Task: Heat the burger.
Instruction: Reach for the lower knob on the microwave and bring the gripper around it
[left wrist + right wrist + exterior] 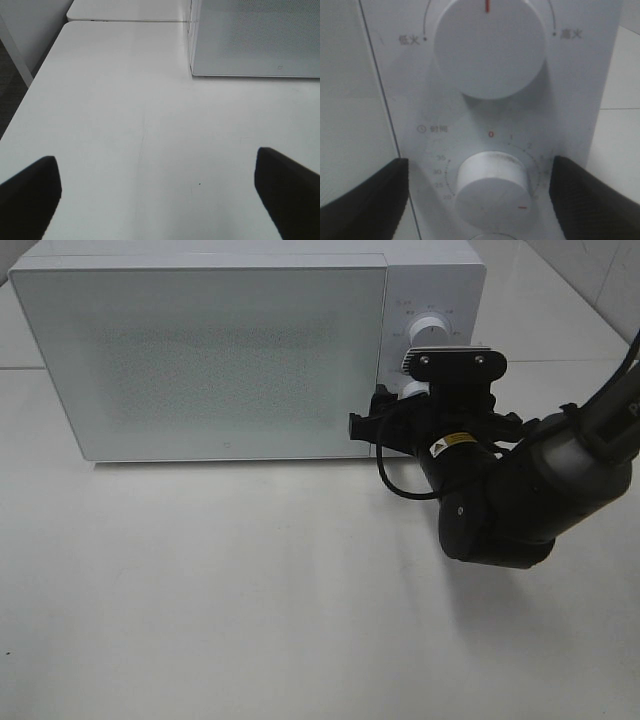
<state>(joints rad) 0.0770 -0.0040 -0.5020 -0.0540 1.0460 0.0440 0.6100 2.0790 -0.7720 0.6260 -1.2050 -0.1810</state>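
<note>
The microwave (230, 350) stands along the far edge of the tabletop (250, 590) with its door (200, 350) shut. The burger is nowhere to be seen. The door's dotted, frosted panel hides the inside, so the burger is most likely in there, though that is a guess.

The right end effector (479, 200) is at the control panel, reaching in from the right edge. It is released, and its dark, pebbled fingers (365, 200) sit on either side of the timer knob (492, 182) with a gap on each side. The red mark on that knob points away from the zero, down past the low numbers, so the time looks set. The power knob (490, 47) above it has its red line at the top.

Loading and closing therefore look done. What seems left is to draw the arm back, wait, and take the burger out.

The left end effector (157, 200) hangs over bare tabletop near the left edge, spread wide and holding nothing.

The microwave is a smooth white box with matte round knobs, the lower one slightly scuffed. The tabletop is plain glossy white.
</note>
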